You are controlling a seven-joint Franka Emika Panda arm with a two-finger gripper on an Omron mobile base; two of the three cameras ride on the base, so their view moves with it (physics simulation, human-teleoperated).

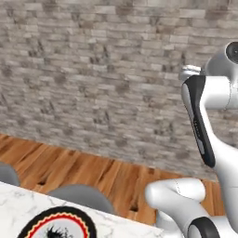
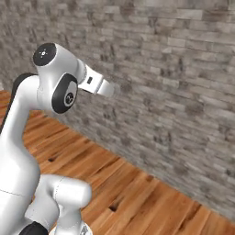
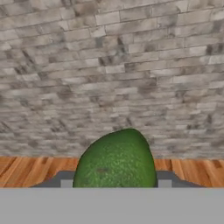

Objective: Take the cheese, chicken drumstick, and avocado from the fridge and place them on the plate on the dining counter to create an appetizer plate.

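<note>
Avocado (image 3: 116, 159) sits gripped in the claw (image 3: 114, 181), unlabelled, facing a brick wall (image 3: 109, 65).

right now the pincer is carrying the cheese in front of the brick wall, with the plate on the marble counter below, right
Not quite: it is the avocado, not the cheese. The hand view shows the dark green fruit sitting in the pincer against the brick wall. The plate does lie on the marble counter, seen in the left base view.
</note>
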